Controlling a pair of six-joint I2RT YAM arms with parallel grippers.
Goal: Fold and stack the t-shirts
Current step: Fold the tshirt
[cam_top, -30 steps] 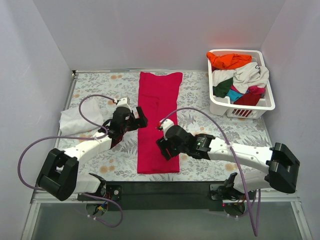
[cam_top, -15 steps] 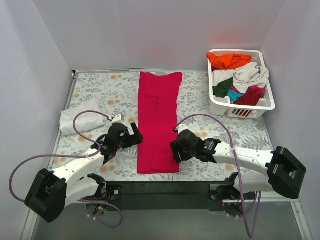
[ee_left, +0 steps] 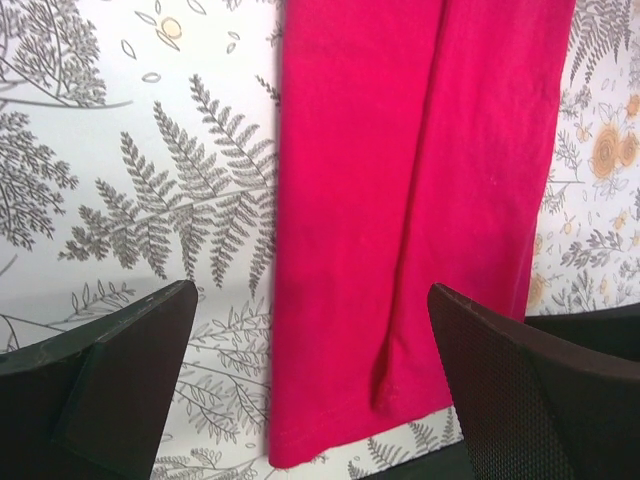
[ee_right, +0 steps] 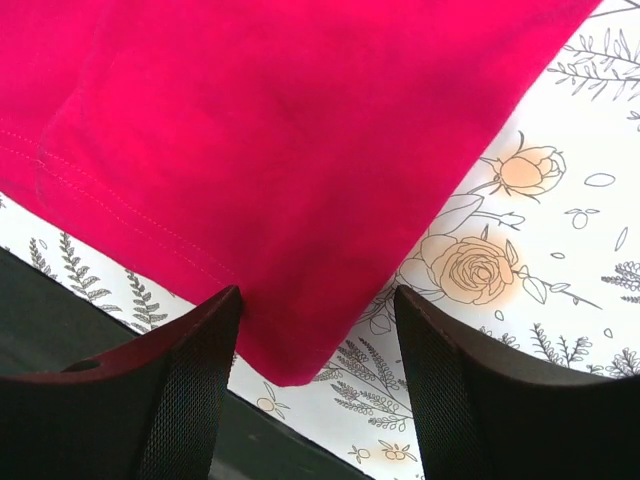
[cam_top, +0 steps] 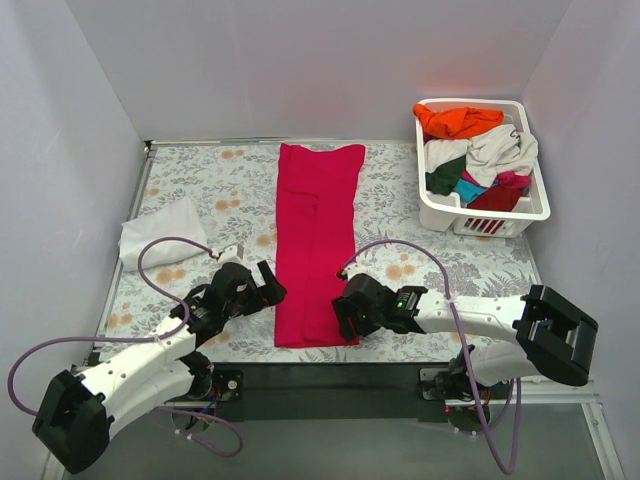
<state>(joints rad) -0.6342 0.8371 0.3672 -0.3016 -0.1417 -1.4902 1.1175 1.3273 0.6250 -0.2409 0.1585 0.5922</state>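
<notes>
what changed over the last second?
Both arms drew back toward the near edge of the table: the left gripper along the left side of the crimson-pink shirt, the right gripper to its near right corner. Both open, nothing gripped. That shirt, the white shirt and the basket stayed put.

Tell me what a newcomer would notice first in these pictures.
The crimson-pink t-shirt, folded into a long strip down the middle of the floral table. Then the white basket heaped with colourful shirts at the far right, and the open left gripper and right gripper at the strip's near corners.
</notes>
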